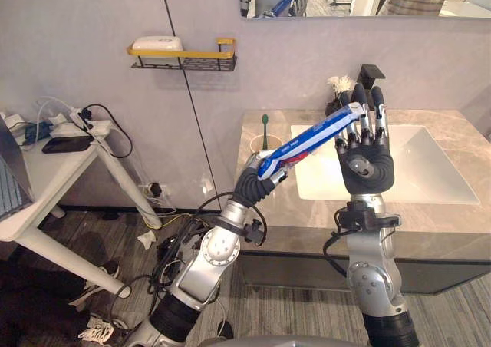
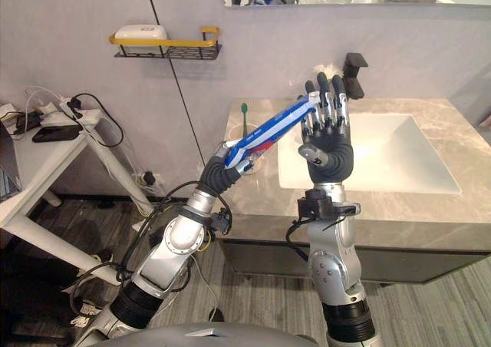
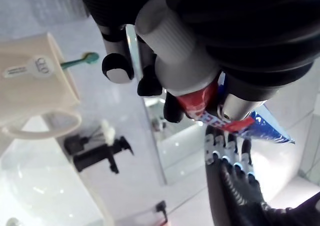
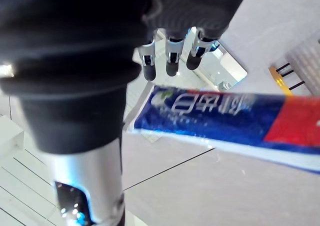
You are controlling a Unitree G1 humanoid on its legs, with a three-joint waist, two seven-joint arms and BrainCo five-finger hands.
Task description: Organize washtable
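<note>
Toothpaste is being held up between two robot hands at the washtable's front edge, apparently for a handover. Nearest, the left hand (image 1: 257, 180) is gripping the blue, white and red toothpaste tube (image 1: 314, 138) by its cap end, its curled fingers angling the tube up and across to offer the flat tail. The right hand (image 1: 367, 163) is standing upright beside it with its fingers straight and holding nothing. The tail is reaching those fingers, though contact is unclear. Beyond, on the stone counter (image 1: 307, 213), a cream cup (image 1: 261, 142) is holding a green toothbrush (image 1: 265, 123) beside the white sink (image 1: 437, 170). Farther back, a black faucet (image 1: 370, 74) is standing behind the sink, and a wall shelf (image 1: 184, 55) is carrying a white box (image 1: 157, 44).
</note>
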